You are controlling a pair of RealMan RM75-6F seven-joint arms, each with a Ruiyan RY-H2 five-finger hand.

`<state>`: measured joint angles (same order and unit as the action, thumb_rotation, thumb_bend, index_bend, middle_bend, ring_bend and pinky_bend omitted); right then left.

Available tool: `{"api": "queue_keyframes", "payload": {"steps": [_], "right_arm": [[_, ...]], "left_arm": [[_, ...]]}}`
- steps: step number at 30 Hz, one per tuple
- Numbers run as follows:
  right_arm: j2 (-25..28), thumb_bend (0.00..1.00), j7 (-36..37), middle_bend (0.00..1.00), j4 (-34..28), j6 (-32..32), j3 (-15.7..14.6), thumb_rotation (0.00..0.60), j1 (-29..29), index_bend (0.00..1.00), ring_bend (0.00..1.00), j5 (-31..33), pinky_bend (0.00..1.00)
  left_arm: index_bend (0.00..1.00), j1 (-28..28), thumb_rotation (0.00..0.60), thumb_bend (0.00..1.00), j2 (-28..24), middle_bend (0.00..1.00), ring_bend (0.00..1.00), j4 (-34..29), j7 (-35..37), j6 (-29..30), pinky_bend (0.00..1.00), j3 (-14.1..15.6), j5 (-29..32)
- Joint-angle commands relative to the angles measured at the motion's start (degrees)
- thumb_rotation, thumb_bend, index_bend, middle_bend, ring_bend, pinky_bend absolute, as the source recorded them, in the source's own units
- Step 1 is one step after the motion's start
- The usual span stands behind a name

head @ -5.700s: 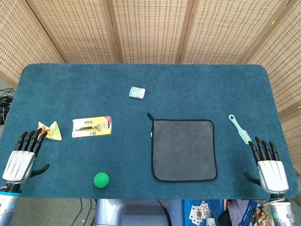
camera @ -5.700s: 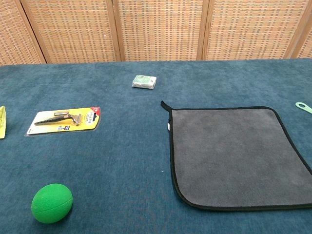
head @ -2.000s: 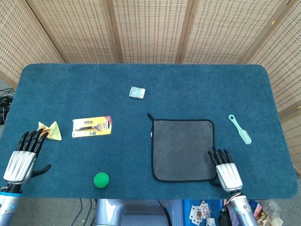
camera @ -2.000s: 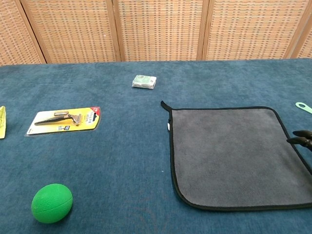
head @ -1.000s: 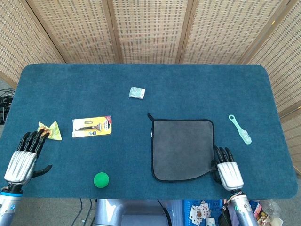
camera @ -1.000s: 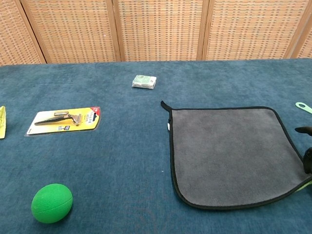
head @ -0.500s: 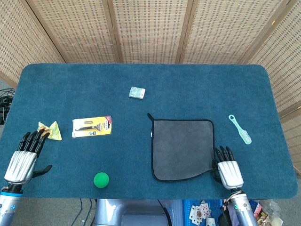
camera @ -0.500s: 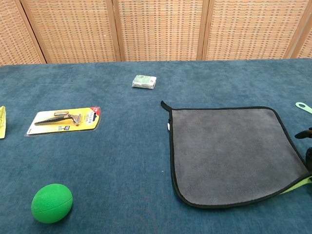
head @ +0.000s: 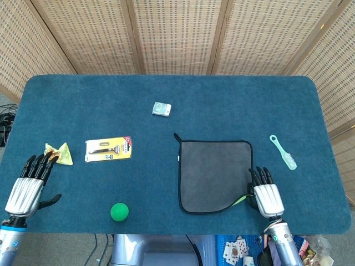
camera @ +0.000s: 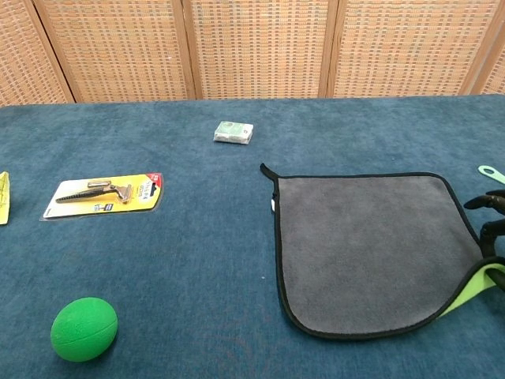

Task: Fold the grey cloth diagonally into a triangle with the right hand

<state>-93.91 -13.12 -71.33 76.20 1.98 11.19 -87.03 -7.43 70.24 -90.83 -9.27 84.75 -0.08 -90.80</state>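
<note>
**A:** Right hand (head: 267, 195) is at the near right corner of the square grey microfibre cloth with black edging (head: 213, 174), and that corner is peeled up: you can see the lime-green underside (camera: 473, 290) showing in the chest view.

**B:** So it is holding the corner?

**A:** It looks that way. The fingers are curled over the raised corner and the fabric lifts right where they sit, though the pinch itself is hidden. The rest of the cloth lies flat on the blue felt tabletop (head: 166, 94), right of centre, its small black hanging loop (head: 176, 136) at the far left corner.

**B:** That loop corner is the target, then.

**A:** I'd say so. For a clean triangle, the lifted corner should travel along the diagonal, up and over toward that far left corner, high enough that the fabric rolls rather than drags. If it drags, the whole cloth likely slides and the edges won't meet.

**B:** Anything in the way?

**A:** The pale green plastic brush (head: 283, 152) lies just beyond the cloth's right edge, near the hand but off the diagonal. The small pale green box (head: 161, 108) sits beyond the loop corner, apart from it, so don't overshoot.

**B:** And the left hand (head: 26, 188)?

**A:** Fingers spread, holding nothing, hovering at the near left edge beside the crumpled yellow wrapper (head: 59, 153). The green foam ball (head: 119, 211) and yellow carded razor pack (head: 108, 149) are well clear.
</note>
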Motion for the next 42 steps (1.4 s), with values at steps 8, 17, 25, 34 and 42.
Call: {"api": "queue_keyframes", "payload": {"steps": [8, 17, 25, 34, 42], "right_arm": [[0.13, 0.51, -3.98, 0.15, -3.0, -3.03, 4.29, 0.6, 4.73, 0.67, 0.0, 1.69, 0.0], [-0.81, 0.51, -8.33, 0.16, -3.13, -7.54, 8.47, 0.6, 9.98, 0.67, 0.0, 5.37, 0.0], [-3.48, 0.51, -10.27, 0.16, 0.75, -11.7, 10.72, 0.6, 14.6, 0.67, 0.0, 8.57, 0.0], [-6.97, 0.51, -12.29, 0.16, 4.09, -14.45, 13.14, 0.6, 20.16, 0.68, 0.0, 10.66, 0.0], [-10.27, 0.51, -15.12, 0.17, 8.44, -17.85, 16.16, 0.6, 26.11, 0.69, 0.0, 14.21, 0.0]], "left_arm": [[0.0, 0.08, 0.6, 0.17, -0.09, 0.0, 0.0, 0.15, 0.51, 0.39, 0.0, -0.12, -0.13], [0.0, -0.02, 0.6, 0.17, -0.17, 0.0, 0.0, 0.34, 0.97, 0.15, 0.0, -0.37, 0.37], [0.0, -0.2, 0.6, 0.17, -0.24, 0.0, 0.0, 0.78, 1.66, -0.15, 0.0, -0.77, 1.02], [0.0, -0.06, 0.6, 0.17, -0.48, 0.0, 0.0, 0.7, 2.3, 0.26, 0.0, -1.02, 1.28], [0.0, -0.32, 0.6, 0.17, -0.73, 0.0, 0.0, 1.08, 3.38, -0.39, 0.0, -1.24, 1.92]]}}
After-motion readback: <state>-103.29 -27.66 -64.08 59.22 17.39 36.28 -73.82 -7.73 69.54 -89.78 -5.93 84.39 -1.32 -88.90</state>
